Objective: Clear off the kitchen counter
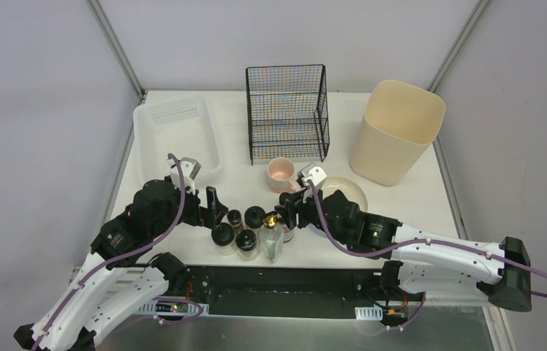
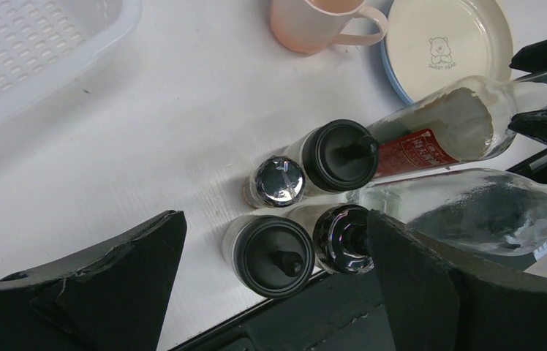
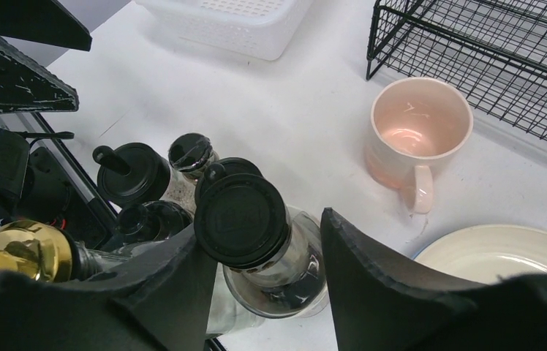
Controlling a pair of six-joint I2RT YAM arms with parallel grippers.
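1. The kitchen counter [image 1: 420, 208] lay flat and level in front of both arms, whose bases sat at its near edge. Grey walls closed it in on the left, right and far sides.
2. Its long axis seemed to run from left to right, with the near and far edges the longer ones. The slanted view from above left me unsure of that.
3. A white tray [image 1: 175, 135] sat in the far left corner and a black wire rack [image 1: 287, 113] at the middle of the far edge. A cream bin [image 1: 396, 131] stood towards the far right corner.
4. A pink mug [image 1: 282, 174] stood upright near the centre, with a plate [image 1: 345, 191] just to its right.
5. A cluster of jars [image 1: 241, 232] and bottles crowded the middle of the near edge.
6. The left gripper [image 2: 274, 227] hung over the jars with its jaws spread wide, holding nothing.
7. The right gripper [image 3: 263, 238] had one finger on each side of an upright black-capped bottle [image 3: 241, 219]. I could not tell whether the jaws were pressing on it.
8. A gold-capped bottle [image 3: 25, 248] stood just beside that one.
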